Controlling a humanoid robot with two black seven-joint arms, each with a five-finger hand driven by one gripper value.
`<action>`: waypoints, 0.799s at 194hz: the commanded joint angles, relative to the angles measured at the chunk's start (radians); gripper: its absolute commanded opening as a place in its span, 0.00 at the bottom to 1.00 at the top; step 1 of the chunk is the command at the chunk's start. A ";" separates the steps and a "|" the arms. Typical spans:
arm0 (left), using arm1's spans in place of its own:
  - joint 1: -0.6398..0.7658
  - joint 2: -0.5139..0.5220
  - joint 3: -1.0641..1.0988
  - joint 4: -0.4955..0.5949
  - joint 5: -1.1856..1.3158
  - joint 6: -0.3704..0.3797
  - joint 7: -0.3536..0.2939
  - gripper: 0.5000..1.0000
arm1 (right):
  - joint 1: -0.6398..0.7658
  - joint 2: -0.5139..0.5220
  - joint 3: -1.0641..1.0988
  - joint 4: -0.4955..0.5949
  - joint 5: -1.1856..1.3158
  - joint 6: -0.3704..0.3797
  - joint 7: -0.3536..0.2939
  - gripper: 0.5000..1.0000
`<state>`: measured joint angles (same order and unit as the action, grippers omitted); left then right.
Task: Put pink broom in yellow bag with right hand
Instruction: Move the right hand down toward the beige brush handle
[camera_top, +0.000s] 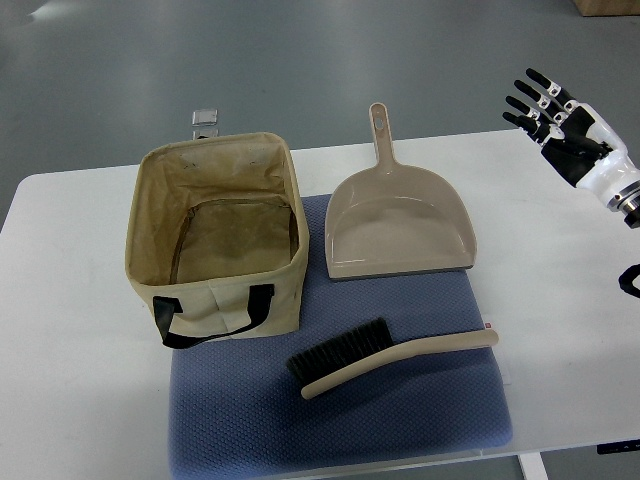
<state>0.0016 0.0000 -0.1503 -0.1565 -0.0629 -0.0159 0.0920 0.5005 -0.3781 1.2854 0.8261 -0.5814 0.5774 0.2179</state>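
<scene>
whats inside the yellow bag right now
Nothing visible: the yellow bag stands open with only its bare fabric floor showing. The near wall hides a thin strip of that floor.

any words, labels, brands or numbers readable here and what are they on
None can be read.
The small tag at the end of the broom handle shows a red mark, too small to read.
The small clear object on the floor beyond the table is too blurred to show any print.
The bag, dustpan, blue mat and right hand show no lettering.
</scene>
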 joint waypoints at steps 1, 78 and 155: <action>0.000 0.000 0.000 0.000 0.000 -0.001 0.000 1.00 | 0.033 -0.064 -0.104 0.034 -0.009 -0.001 0.040 0.86; 0.000 0.000 0.000 0.000 0.000 0.001 0.000 1.00 | 0.089 -0.288 -0.391 0.384 -0.538 -0.011 0.152 0.85; 0.000 0.000 0.000 0.000 0.000 -0.001 0.000 1.00 | 0.130 -0.387 -0.610 0.706 -0.979 -0.096 0.153 0.84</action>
<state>0.0016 0.0000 -0.1499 -0.1565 -0.0629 -0.0160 0.0924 0.6281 -0.7577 0.7241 1.4832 -1.4588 0.5170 0.3751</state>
